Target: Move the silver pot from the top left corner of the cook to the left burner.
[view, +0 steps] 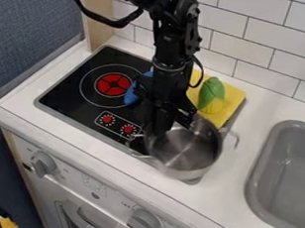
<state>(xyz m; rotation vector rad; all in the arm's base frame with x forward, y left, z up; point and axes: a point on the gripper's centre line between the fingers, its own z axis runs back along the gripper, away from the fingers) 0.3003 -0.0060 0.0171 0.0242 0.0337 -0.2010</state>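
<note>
The gripper (160, 129) hangs from the top of the view over the left rim of the silver pot (191, 151), overlapping that rim. I cannot make out whether it holds the pot. The pot stands at the right front part of the black cooktop (74, 92), with its opening upward and partly facing the camera. One pot handle points right and another lies at its lower left. The left burner (113, 84), a red disc inside a thin ring, lies up and to the left of the gripper. The arm hides the cooktop's right part.
A blue object (132, 95) lies on the cooktop, partly behind the arm. Behind the pot, a yellow cloth (232, 100) bears a green and yellow toy item (211, 94). Two small red circles (108, 118) sit at the cooktop's front. A grey sink (286, 171) is at the right; a tiled wall rises behind.
</note>
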